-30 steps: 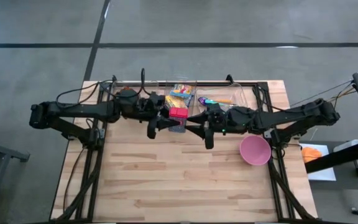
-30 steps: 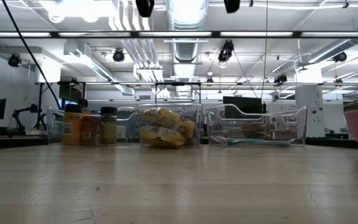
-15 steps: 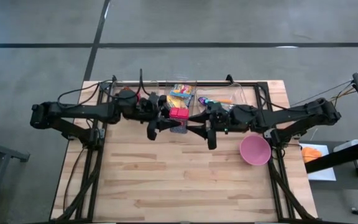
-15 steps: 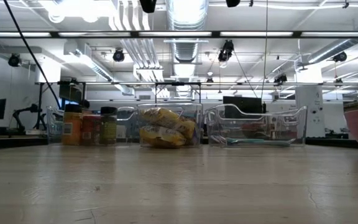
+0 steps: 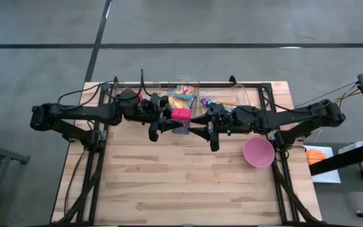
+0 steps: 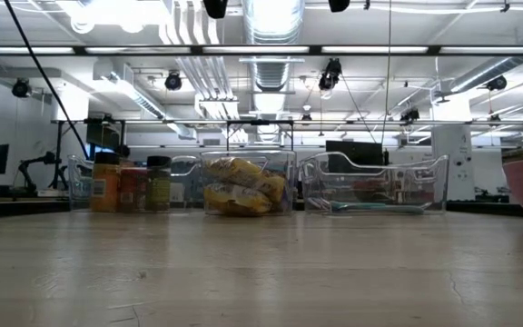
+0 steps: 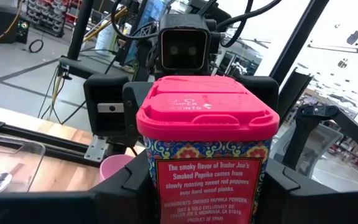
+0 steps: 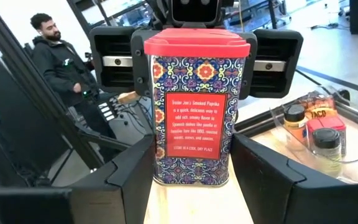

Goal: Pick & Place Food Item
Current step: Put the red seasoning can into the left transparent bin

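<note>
You are looking at a smoked paprika tin [image 7: 207, 155] held in the air between both arms, over the middle of the table [image 5: 169, 183] and just in front of the clear bins along its back edge. On the side facing the left wrist camera the label is reading "The smoky flavor of Trader Joe's Smoked Paprika comes from slowly roasting sweet red peppers over hard wood planks," with smaller ingredient lines below; on the side facing the right wrist camera it is reading "Trader Joe's Smoked Paprika is a quick, delicious way to add rich, smoky flavor," with "Store in a cool, dry place" at the bottom. The tin is standing upright, long axis vertical, its flat pink-red plastic lid pointing up. Its body is a rounded-cornered box, glossy, printed in a dense blue, red and yellow tile pattern around a red label panel. The left gripper [image 5: 169, 124] is reaching in from one side and the right gripper [image 5: 194, 128] from the other, and each one's dark, blocky fingers are flanking the tin's lower body; only the left pair is pinching the tin, while the right pair is still partly open around it. Beyond the right gripper, toward its own arm's base, a smooth pink bowl [image 5: 258, 152] is resting on the wooden planks. Behind the tin, spice jars [image 8: 316, 134] are sitting in a clear bin [image 6: 121, 186], with yellow packets [image 6: 241, 194] in the bin beside it. A person in dark clothes [image 8: 64, 68] is standing off the table.
</note>
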Motion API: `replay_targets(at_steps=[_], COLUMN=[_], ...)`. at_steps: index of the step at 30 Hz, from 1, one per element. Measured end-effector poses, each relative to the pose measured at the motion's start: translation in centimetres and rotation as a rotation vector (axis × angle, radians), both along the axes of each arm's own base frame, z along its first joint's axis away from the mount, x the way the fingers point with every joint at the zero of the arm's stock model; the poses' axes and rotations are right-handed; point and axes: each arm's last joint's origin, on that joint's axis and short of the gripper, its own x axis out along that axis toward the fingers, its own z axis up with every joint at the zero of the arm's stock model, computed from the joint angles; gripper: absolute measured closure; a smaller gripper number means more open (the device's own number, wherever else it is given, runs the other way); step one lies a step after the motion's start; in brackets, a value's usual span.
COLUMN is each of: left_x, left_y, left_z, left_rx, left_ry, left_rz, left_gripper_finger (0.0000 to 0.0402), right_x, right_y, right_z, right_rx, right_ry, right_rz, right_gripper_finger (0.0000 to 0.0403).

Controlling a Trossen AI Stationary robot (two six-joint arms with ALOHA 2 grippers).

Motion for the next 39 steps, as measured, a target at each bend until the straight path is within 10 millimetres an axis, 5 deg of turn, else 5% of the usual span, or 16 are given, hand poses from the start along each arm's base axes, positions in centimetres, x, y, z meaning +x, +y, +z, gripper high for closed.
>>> replay_targets(at_steps=[5,16,35,39], left_x=[0.0,0.0,0.0,0.0], left_y=[0.0,0.1,0.0,0.0], left_z=[0.0,0.1,0.1,0.1], left_rx=[0.002,0.002,-0.001,-0.001], left_ry=[-0.003,-0.009,-0.012,-0.008], left_rz=[0.004,0.017,0.001,0.001], left_gripper_finger=[0.0233,0.0233,0.0233,0.0233], right_x=[0.1,0.3,1.7,2.2], right_y=[0.0,0.0,-0.8,-0.9], right_z=[-0.1,-0.1,-0.5,-0.9], right_rx=[0.001,-0.002,-0.043,-0.049], right_ry=[0.004,0.000,-0.032,-0.017], right_rz=[0.019,-0.016,-0.073,-0.070], right_gripper_finger=[0.0185,0.0073,0.0069,0.0094])
